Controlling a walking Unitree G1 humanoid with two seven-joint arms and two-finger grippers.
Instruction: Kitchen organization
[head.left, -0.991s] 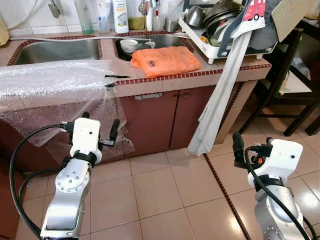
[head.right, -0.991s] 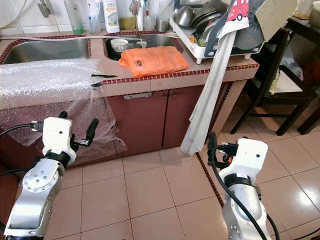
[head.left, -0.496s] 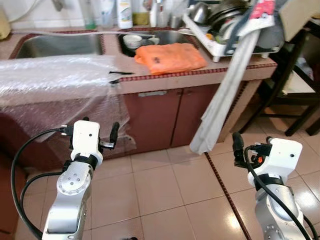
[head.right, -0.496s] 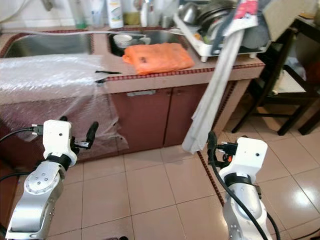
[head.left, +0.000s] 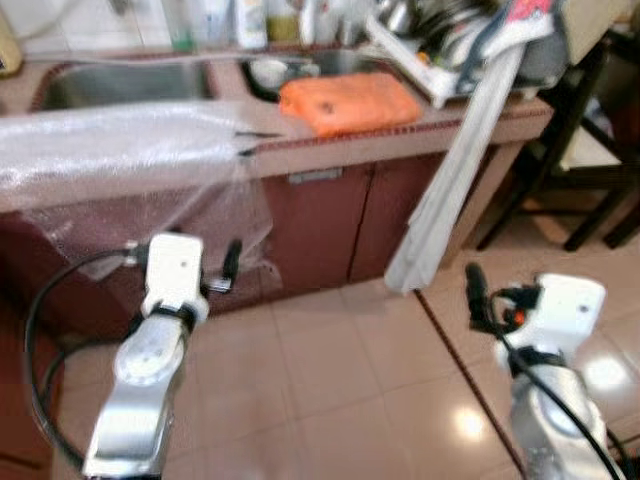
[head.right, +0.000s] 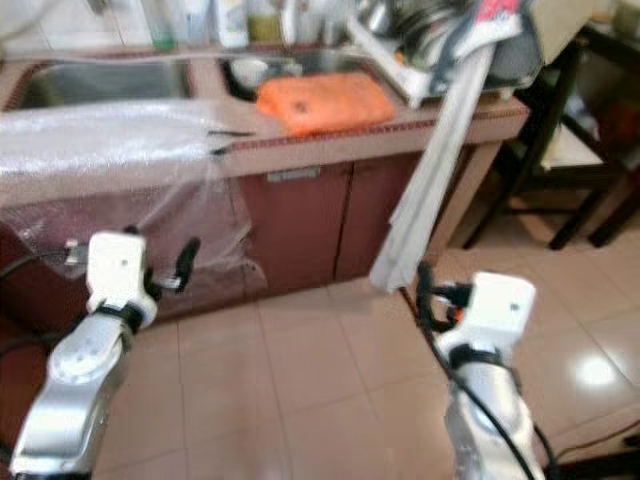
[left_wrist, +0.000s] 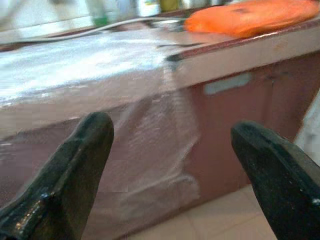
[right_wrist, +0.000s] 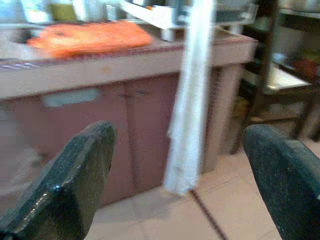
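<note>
Left eye view looks down, somewhat blurred, at a tiled kitchen counter (head.left: 400, 140) with maroon cabinet doors (head.left: 330, 225) beneath it and a pale tiled floor (head.left: 330, 380) in the near part of the scene. A sheet of bubble wrap (head.left: 120, 150) covers the left stretch of the counter and hangs down over its front edge. To its right, on the counter top, lies an orange cloth (head.left: 348, 100), folded flat, just in front of the right sink basin (head.left: 330, 62). A small white bowl (head.left: 268, 72) sits in that basin. Another steel sink basin (head.left: 125, 85) lies further left. At the far right of the counter stands a dish rack (head.left: 440, 45) loaded with what seem to be pots and lids, though the blur leaves them unclear. A long pale towel (head.left: 450, 190) hangs from the rack and drops past the counter edge toward the floor. Bottles (head.left: 250, 8) line the far wall behind the sinks. A dark chair (head.left: 590, 150) stands right of the counter.

The left gripper (left_wrist: 170, 145) hovers low, near the hanging bubble wrap, its fingers wide apart and empty. The right gripper (right_wrist: 180, 150) hovers above the floor on the right, near the towel's lower end, fingers also spread wide with nothing between them.
</note>
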